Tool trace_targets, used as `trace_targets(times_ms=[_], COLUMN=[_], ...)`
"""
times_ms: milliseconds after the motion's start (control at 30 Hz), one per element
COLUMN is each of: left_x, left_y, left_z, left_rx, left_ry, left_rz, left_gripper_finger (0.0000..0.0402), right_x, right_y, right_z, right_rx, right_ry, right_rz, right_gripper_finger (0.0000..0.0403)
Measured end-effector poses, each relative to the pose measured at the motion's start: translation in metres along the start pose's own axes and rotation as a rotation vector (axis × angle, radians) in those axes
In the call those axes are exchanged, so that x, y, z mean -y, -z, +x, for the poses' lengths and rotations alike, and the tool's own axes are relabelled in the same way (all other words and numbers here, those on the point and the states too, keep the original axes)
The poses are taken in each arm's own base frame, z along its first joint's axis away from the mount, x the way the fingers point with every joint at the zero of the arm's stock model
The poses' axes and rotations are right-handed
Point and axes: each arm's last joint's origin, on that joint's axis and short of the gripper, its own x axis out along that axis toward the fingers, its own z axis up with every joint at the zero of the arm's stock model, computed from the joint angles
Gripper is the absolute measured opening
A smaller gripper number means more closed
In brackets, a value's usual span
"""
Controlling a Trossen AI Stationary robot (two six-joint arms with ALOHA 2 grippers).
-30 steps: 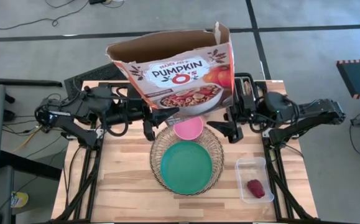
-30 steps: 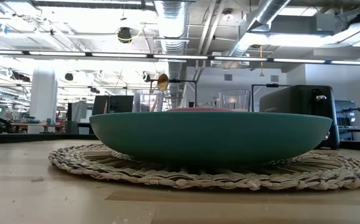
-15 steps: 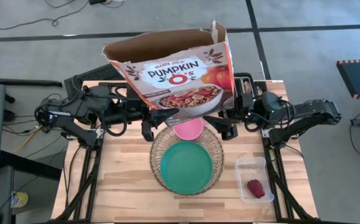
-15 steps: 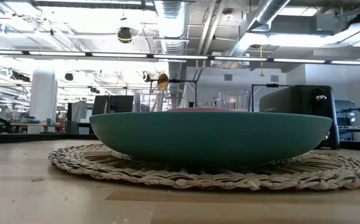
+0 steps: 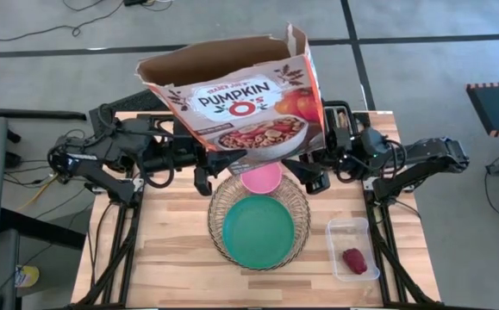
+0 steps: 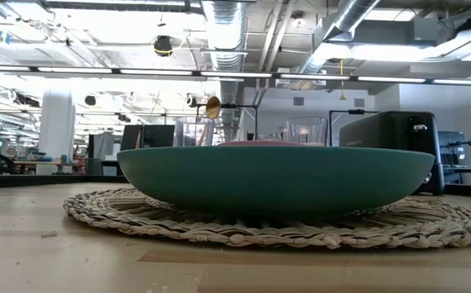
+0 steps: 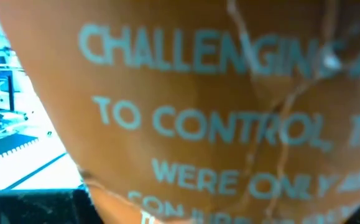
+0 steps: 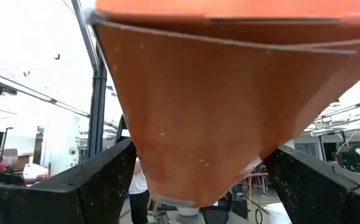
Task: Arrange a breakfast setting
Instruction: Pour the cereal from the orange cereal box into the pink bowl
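Orange cardboard dominates the upper middle of the overhead picture: an opened cereal box [image 5: 240, 95], flaps up, held high and tilted over the table [image 5: 171, 250]. The left gripper [image 5: 204, 176] reaches in from the left edge, its arm raised high above the table. The box fills its wrist picture [image 7: 229, 112], and its fingers are clamped on the box. The right gripper [image 5: 314, 176] comes in from the right, arm bent the same way, fingers [image 8: 99, 180] spread wide to either side of the box's lower end [image 8: 217, 124], with a gap showing on both sides.

Below the box, at the frame's centre, the round woven charger [image 5: 219, 207] carries the round teal plate [image 5: 258, 231], and the smaller pink bowl [image 5: 260, 178] sits at the charger's far rim, touching the plate. The dark red fruit [image 5: 354, 261] lies in the clear plastic tub [image 5: 335, 231], lower right, near the table's corner. Bare wood lies open across the lower left. At table level, the plate [image 6: 276, 179] stands on the charger [image 6: 219, 224], with the black toaster [image 6: 394, 138] behind, at right.
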Motion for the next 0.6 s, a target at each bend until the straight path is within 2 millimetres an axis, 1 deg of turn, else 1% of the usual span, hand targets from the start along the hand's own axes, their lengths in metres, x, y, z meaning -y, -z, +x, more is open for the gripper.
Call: trace_targets(times_ms=[167, 300, 600], left_x=[0.0007, 0.0013, -0.0035], left_y=[-0.0005, 0.0003, 0.0013], left_z=[0.0000, 0.0011, 0.0028], left_rx=[0.003, 0.003, -0.008], left_ry=[0.035, 0.041, 0.031], left_rz=[0.009, 0.011, -0.002], left_gripper_finger=[0.0202, 0.0202, 0.0202], right_x=[0.0006, 0.0039, 0.0051], right_y=[-0.0049, -0.0058, 0.0038], right_z=[0.0001, 0.0001, 0.0046], right_rx=[0.056, 0.060, 0.112], right_ry=[-0.059, -0.074, -0.072], right_rz=[0.057, 0.113, 0.126], right_gripper_finger=[0.0375, 0.0375, 0.0375])
